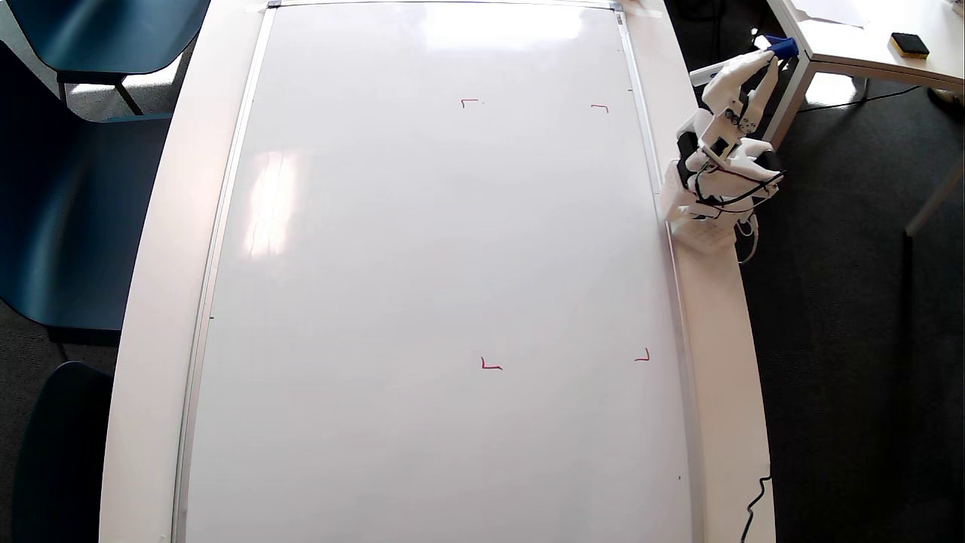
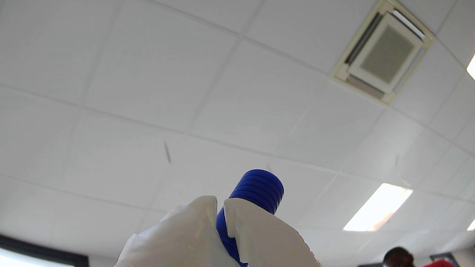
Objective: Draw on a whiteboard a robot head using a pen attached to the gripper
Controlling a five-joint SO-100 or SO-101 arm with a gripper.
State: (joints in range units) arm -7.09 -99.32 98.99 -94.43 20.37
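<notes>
Overhead view: whiteboard (image 1: 437, 302) lies flat on the long white surface (image 1: 151, 302), filling most of it. Board carries four small red corner marks (image 1: 490, 365) and no blue lines. Arm base (image 1: 697, 219) sits at the board's right edge; the arm is folded up and angled away from the board. Gripper (image 1: 769, 56) points toward a second white table (image 1: 852, 45) at upper right, with the blue pen (image 1: 784, 47) at its tip, well clear of the board.

Wrist view: camera faces the ceiling. Gripper (image 2: 219, 202) jaws are pressed together around the pen (image 2: 259, 189), whose ribbed blue end sticks out above the white fingers (image 2: 256, 230). Ceiling vent (image 2: 386, 52) upper right.
</notes>
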